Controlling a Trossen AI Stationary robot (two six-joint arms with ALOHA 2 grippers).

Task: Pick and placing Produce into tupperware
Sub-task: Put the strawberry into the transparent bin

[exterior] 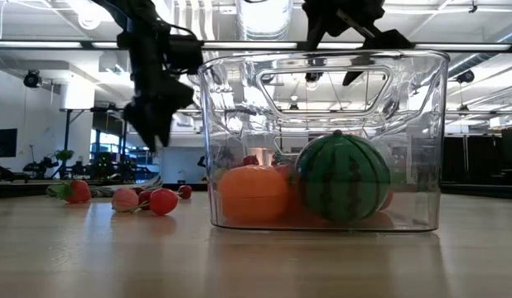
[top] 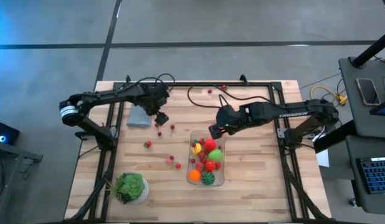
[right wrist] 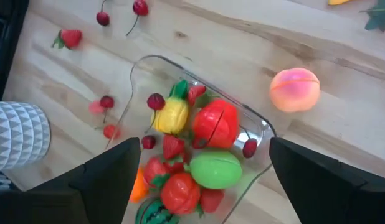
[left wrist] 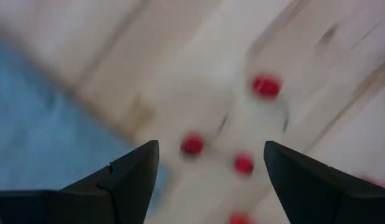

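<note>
The clear tupperware (top: 220,177) stands on the wooden table, holding an orange piece (exterior: 253,193), a striped green ball (exterior: 343,178), and red, yellow and green pieces (right wrist: 208,168). My right gripper (right wrist: 205,146) hangs open above its far end (top: 215,129). A pink-orange peach (right wrist: 294,89) shows just past the tupperware's rim, lying on the table. My left gripper (left wrist: 211,146) is open, pointing down over loose red berries (left wrist: 192,144) beside the grey-blue cloth (top: 138,118), touching none of them.
More berries and a strawberry (top: 147,144) lie scattered on the table left of the tupperware, with two berries (top: 210,91) near the far edge. A leafy plant in a white pot (top: 130,186) stands at the near left. Bare wood lies right of the tupperware.
</note>
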